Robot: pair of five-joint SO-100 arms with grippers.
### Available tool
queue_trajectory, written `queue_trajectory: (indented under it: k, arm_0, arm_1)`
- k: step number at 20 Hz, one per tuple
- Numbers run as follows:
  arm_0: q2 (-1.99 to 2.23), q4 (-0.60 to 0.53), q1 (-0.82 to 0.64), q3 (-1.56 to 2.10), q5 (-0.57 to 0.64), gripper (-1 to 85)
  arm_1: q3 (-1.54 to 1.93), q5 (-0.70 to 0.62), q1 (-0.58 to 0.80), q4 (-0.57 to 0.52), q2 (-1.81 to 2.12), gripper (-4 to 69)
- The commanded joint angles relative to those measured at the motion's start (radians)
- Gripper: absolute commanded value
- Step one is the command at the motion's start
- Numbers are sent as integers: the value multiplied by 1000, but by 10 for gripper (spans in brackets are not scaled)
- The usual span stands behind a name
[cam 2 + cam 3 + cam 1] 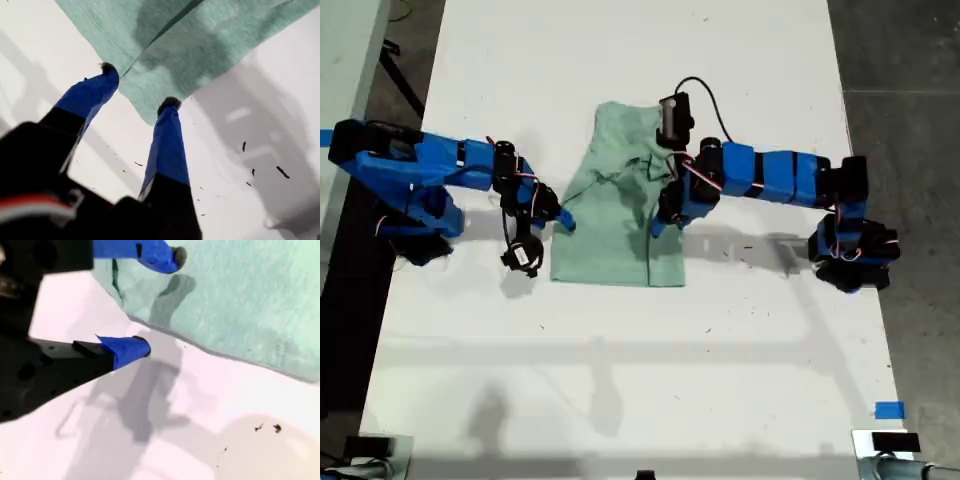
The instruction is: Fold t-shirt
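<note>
Open first hand (139,84) straddling t-shirt (200,45) corner

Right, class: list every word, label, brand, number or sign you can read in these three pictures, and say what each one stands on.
None: no view shows any readable text.
The t-shirt is plain mint green, with no print or readable tag showing.
The blue arms and both tools, my first gripper and my second gripper, carry no readable markings.
The white table bears only dark specks and a blank piece of blue tape.
</note>
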Motion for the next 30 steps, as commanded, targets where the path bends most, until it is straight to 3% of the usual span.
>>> queue_trajectory:
  k: [1,3,4,5,6,14,20,30]
  arm_0:
    - [-67,-57,-15,-17,-20,276]
    - [-109,-61,-20,-38,-20,213]
    - [-112,-63,-21,-40,-26,142]
    - [-121,-63,-21,-49,-29,10]
    - [-137,-61,-14,-63,-29,0]
    - [-117,-46,23,-95,-54,0]
    - [100,288,-75,-272,-6,0]
    - [-434,442,106,-991,-17,0]
  arm_1:
    - [-2,2,-2,-8,84,210]
    - [3,3,-3,-8,84,208]
    - [6,6,-5,-9,84,206]
    - [8,6,-5,-9,84,204]
    - [9,8,-6,-11,84,202]
    - [28,20,-12,-17,84,197]
    - [32,21,-12,-17,86,195]
    - [41,32,-17,-3,106,194]
